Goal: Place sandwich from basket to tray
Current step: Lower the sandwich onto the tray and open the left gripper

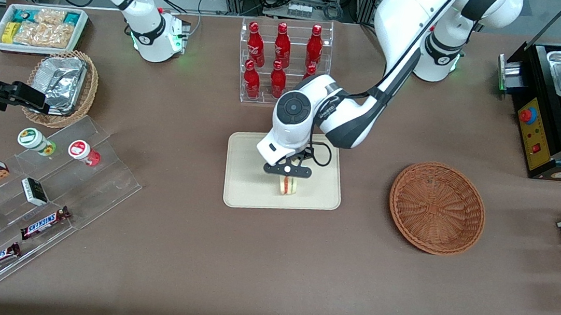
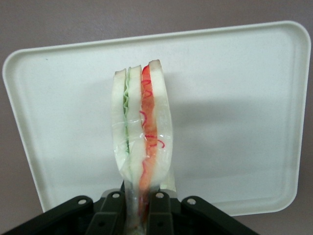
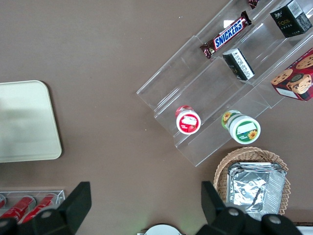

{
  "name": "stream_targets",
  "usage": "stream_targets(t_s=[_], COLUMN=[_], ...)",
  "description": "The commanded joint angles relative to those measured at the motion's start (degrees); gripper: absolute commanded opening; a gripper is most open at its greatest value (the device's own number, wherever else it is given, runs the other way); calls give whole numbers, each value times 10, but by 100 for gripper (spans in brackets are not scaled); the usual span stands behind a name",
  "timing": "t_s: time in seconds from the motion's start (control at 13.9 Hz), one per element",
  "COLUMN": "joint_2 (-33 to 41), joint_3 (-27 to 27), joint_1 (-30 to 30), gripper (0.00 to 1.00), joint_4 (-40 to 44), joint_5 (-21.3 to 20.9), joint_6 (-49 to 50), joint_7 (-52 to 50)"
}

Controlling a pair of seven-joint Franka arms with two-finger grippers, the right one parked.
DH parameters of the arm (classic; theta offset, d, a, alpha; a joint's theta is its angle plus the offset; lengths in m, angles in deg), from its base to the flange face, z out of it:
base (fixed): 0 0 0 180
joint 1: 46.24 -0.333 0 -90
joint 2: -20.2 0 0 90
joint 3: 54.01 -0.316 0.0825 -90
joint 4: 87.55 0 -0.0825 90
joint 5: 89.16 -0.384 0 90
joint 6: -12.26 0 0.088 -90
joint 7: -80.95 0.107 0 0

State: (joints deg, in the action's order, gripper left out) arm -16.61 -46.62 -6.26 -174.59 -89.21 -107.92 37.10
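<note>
While the left arm is bent down over the tray (image 1: pixel 241 184), the sandwich (image 2: pixel 142 132) is clamped in the gripper (image 2: pixel 139 208); filling layers are shown best by the wrist view.

Pincer (image 1: pixel 287 180) closed on the sandwich (image 1: pixel 287 185) low over the tray (image 1: pixel 246 185), bare tray floor all around it, open tabletop (image 1: pixel 352 269) between tray and basket (image 1: pixel 437 208), bottle rack (image 1: pixel 282 64) standing farther from the camera.

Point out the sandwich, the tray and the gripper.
sandwich (image 2: pixel 142 127), left wrist view, on its filling edge.
tray (image 1: pixel 241 187), front view, on bare floor.
gripper (image 1: pixel 287 178), front view, between fingertips, over the tray.
</note>
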Motion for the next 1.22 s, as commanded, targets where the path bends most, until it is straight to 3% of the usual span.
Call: stream_targets(t_s=[0.0, 0.58, 0.65, 0.72, 0.79, 0.86, 0.94, 1.01, 1.15], joint_2=[-18, -30, -31, -33, -33, -32, -31, -28, -13], joint_3=[-2, 0, 0, 0, 0, 0, 0, -1, -2], joint_1=[9, 27, 27, 27, 27, 27, 26, 25, 21], gripper=[0, 0, 15, 41, 59, 61, 73, 99, 100], joint_4=[17, 3, 1, 1, 1, 1, 2, 3, 6], joint_5=[8, 8, 8, 8, 8, 8, 8, 8, 8], joint_6=[-1, 6, 6, 7, 7, 9, 9, 8, 14], joint_7=[5, -2, -2, -1, 1, 0, -1, 0, -2])
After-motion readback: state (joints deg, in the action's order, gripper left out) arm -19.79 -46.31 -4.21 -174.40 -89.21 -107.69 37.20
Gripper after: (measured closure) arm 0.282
